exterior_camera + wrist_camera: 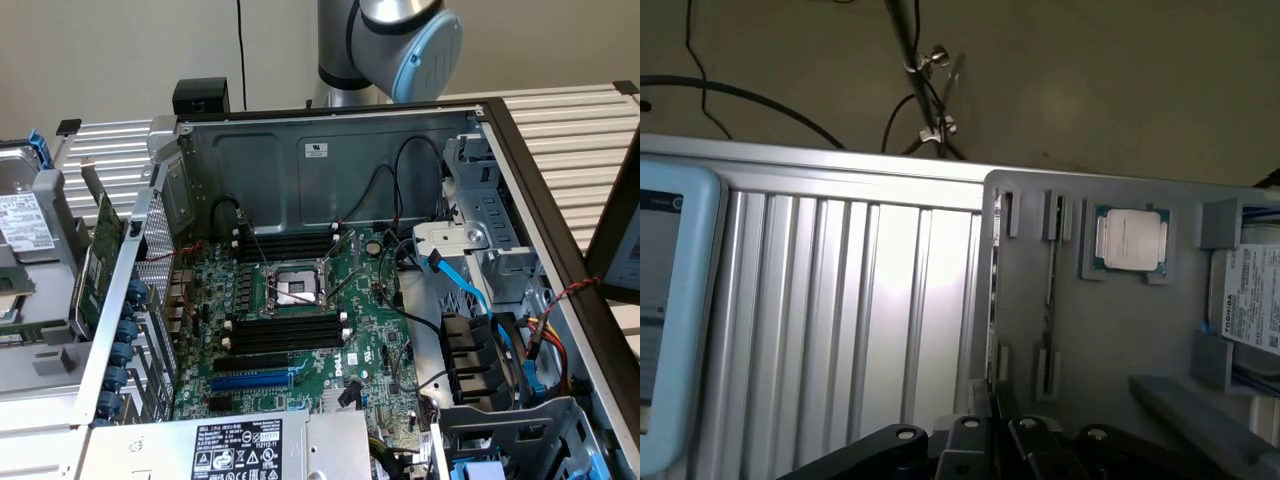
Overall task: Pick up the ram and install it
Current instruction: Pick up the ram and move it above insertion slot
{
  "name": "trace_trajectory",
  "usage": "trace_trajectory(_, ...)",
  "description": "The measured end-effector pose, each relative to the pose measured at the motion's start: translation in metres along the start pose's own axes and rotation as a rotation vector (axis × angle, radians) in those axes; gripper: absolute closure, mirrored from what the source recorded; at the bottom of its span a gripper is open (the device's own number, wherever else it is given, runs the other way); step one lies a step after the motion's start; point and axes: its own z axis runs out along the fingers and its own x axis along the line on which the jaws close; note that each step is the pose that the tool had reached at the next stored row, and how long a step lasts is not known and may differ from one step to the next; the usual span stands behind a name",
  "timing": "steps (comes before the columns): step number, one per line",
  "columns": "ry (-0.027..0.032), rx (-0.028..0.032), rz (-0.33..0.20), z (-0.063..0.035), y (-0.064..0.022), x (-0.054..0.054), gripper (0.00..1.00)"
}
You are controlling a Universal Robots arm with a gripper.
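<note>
Grey tray (1120,340) holds CPU (1130,240); tool (992,432) state: cannot tell if holding ram on edge.

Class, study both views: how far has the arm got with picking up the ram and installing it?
Done: cannot tell whether the ram is picked up yet; the black memory slots stand empty. In hand: cannot tell whether the ram, edge-on, is held in the closed gripper over the gray tray. Left: the seating, at least.
</note>
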Motion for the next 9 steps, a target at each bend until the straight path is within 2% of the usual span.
trace_trajectory(5,-0.0048,-0.0005,-0.003,-0.0232,-0.0117,0.005,0.87)
trace_trajectory(9,-0.0056,-0.0058,-0.008,-0.0382,-0.0216,0.006,0.87)
